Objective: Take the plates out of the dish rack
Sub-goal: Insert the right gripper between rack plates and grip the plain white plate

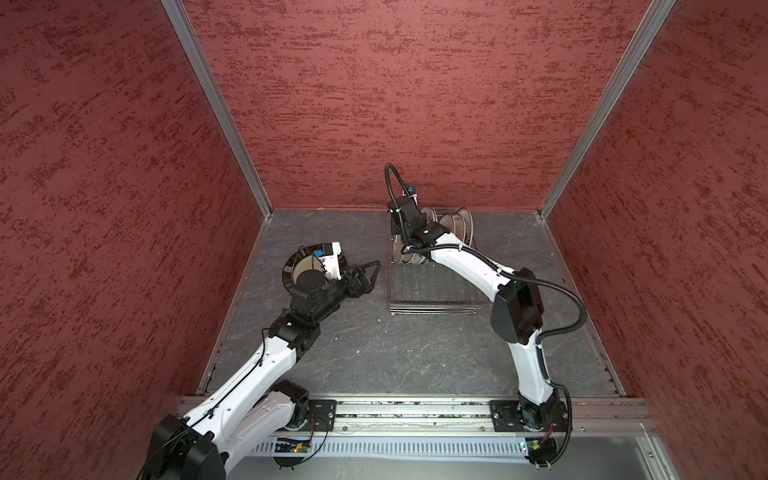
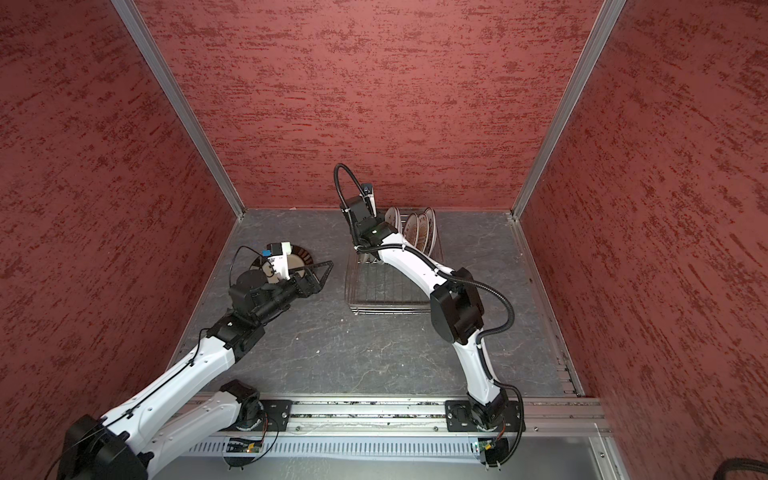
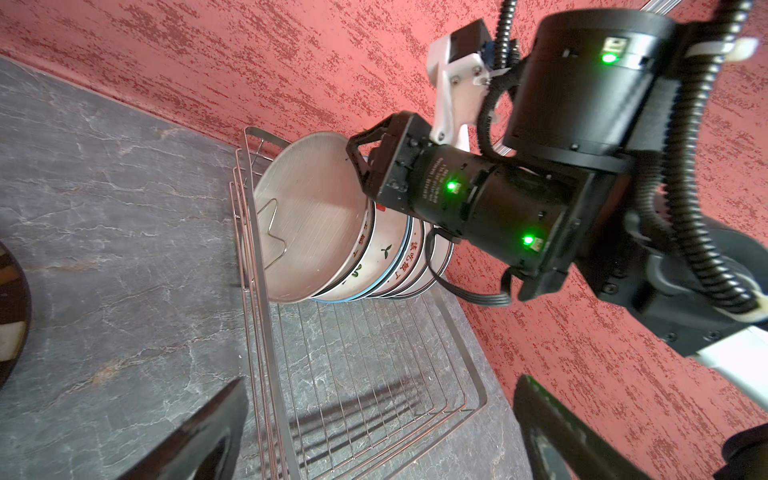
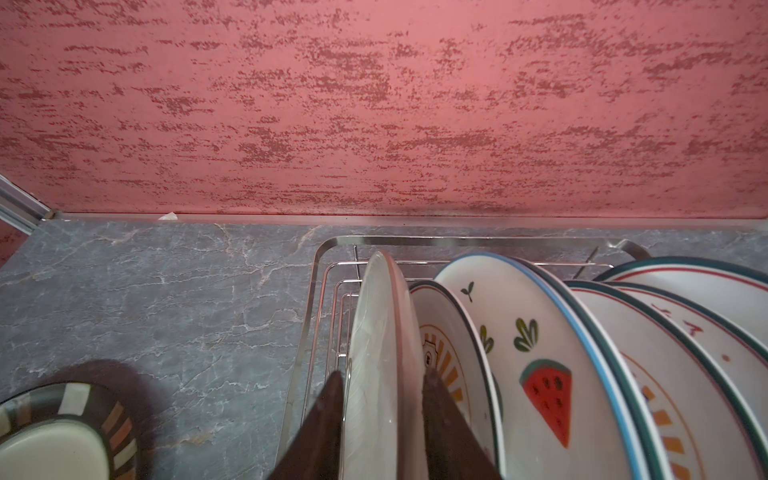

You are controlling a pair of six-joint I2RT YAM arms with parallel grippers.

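1. The right hand (image 4: 384, 386) is closing around the cream plate (image 4: 374, 332), upright at the dish rack's (image 4: 457, 240) end, low centre in the right wrist view; the left hand (image 1: 368, 276) is spread, empty.
2. A straight lift is called for; neighbouring plates (image 4: 540, 353) are packed close.
3. A dark-rimmed plate (image 4: 62, 428) is laid on the grey worktop (image 4: 166, 311), lower left; red walls (image 4: 374, 104) surround.

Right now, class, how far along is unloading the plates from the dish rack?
Done: one dark-rimmed plate lies on the table. In hand: nothing yet; the right hand is closing around the cream plate at the row's end, not yet lifted from the dish rack. To do: about five more plates standing behind it.
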